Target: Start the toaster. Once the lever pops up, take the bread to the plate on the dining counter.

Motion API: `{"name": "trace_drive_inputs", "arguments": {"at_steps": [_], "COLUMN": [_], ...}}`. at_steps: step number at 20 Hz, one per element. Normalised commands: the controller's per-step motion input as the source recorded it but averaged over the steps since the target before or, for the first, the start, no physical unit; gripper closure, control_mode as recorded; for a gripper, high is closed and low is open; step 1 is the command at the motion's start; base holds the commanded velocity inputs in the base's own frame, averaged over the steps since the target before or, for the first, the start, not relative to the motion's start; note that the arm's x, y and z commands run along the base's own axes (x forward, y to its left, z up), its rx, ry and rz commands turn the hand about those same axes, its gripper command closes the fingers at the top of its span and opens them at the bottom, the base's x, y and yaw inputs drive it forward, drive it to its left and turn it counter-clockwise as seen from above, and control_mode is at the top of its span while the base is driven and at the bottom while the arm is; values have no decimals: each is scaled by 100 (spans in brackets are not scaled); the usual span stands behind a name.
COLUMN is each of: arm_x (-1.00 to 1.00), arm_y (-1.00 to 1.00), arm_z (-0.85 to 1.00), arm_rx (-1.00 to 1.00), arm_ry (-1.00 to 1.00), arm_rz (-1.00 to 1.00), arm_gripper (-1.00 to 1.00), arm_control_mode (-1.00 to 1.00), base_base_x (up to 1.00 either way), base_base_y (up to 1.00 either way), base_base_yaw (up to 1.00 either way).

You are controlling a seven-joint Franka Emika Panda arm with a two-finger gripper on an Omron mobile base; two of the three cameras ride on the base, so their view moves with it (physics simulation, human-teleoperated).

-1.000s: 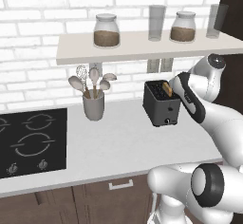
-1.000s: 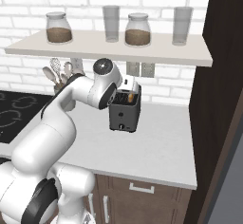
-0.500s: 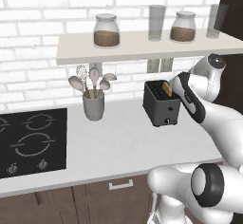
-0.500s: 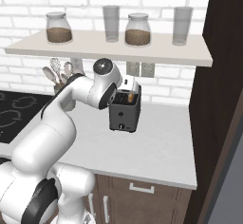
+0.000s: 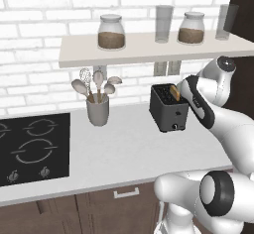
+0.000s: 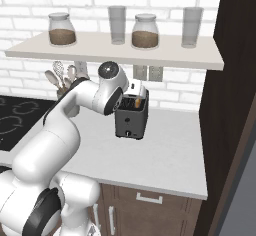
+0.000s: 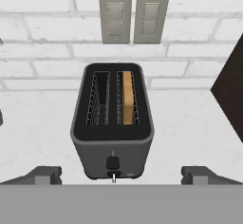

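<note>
White brick wall (image 5: 34, 39) backs a pale worktop (image 5: 119, 153) with a black hob (image 5: 32, 146) at its left end and a dark tall cabinet (image 6: 235, 105) closing off the right. Open worktop lies in front of the toaster and to its left. The toaster (image 7: 113, 118) stands near the wall below two wall switches (image 7: 134, 15), its long axis running from wall to counter edge, knob end facing outward. The bread (image 7: 127, 98) stands on edge in the right slot, lengthwise along it. The gripper (image 7: 121, 174) hovers just above the toaster's front, fingers spread wide apart.
</note>
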Motion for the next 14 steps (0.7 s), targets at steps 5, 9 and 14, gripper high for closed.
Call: {"name": "trace_drive_inputs", "arguments": {"at_steps": [5, 9, 14], "arm_x": [0, 0, 0], "arm_y": [0, 0, 0], "arm_z": [0, 0, 0], "arm_rx": [0, 0, 0], "arm_ry": [0, 0, 0], "arm_rz": [0, 0, 0], "arm_gripper": [-100, -100, -100], "arm_control_mode": [-100, -100, -100], "base_base_x": [0, 0, 0], "base_base_y": [0, 0, 0], "base_base_yaw": [0, 0, 0]}}
